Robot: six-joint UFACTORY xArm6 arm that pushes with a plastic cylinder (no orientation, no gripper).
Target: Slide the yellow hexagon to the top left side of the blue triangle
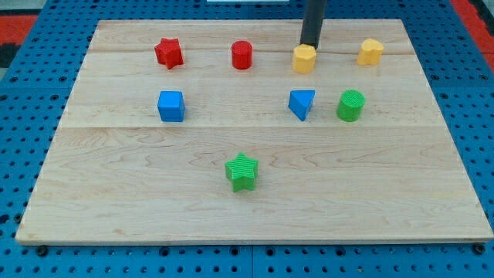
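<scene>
The yellow hexagon (pixel 305 59) sits near the view's top, right of centre. My tip (pixel 309 45) touches its upper edge, just above it. The blue triangle (pixel 302 103) lies directly below the hexagon, about a block's width lower. The hexagon is above the triangle, not to its left.
A red star (pixel 168 52) and a red cylinder (pixel 242 55) lie left of the hexagon. A yellow heart-like block (pixel 370 52) is at the top right. A green cylinder (pixel 350 106) stands right of the triangle. A blue cube (pixel 170 106) is at the left, a green star (pixel 242 171) below centre.
</scene>
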